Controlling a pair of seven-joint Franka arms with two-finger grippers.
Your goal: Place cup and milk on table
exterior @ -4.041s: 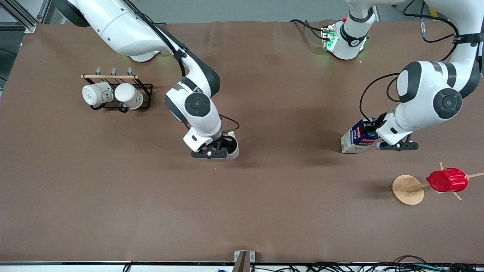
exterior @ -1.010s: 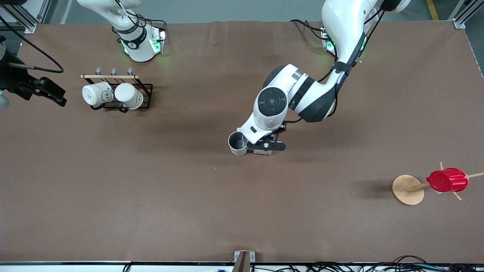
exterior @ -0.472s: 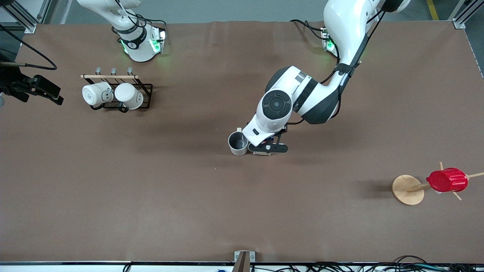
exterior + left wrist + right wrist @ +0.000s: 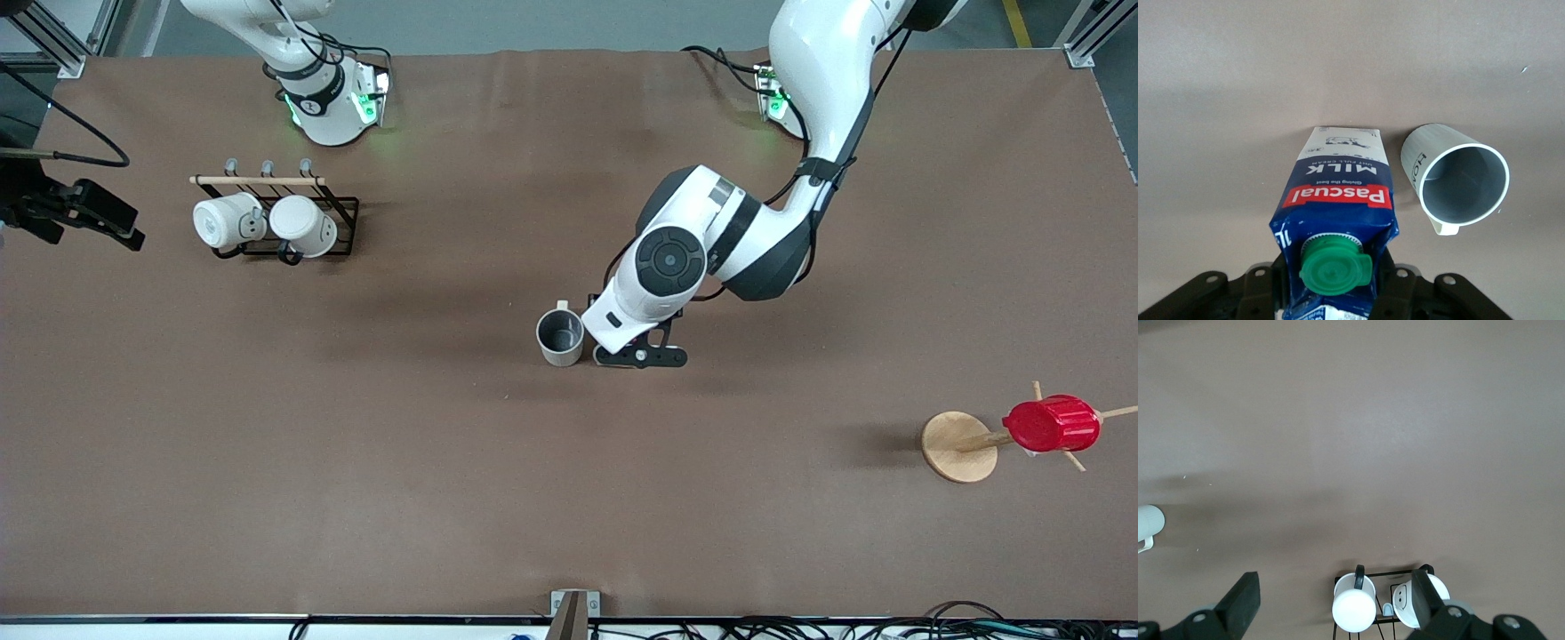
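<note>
found the small cream-beige mug with the dark grey inside (image 4: 560, 336) standing upright near the middle of the plain matte brown table (image 4: 356, 498), free of any grip, so counted that half of the task as done. compared with four seconds earlier: gone from the mug was the right gripper (image 4: 89, 213), now parked over the right arm's end of the table, fingers spread wide and empty, waiting beside the black wire rack (image 4: 342, 222) with its two white mugs.

noted the left gripper (image 4: 640, 356) brought across from its own end and, within the last second, nudged slightly away from the mug. saw it clamped on the top of the small blue-and-white milk carton with the round green cap (image 4: 1338, 213). placed the carton just beside the mug, a narrow gap between them, toward the left arm's end. judged the carton's base to be at or very near the table. could not confirm contact. judged only the release to be left.
</note>
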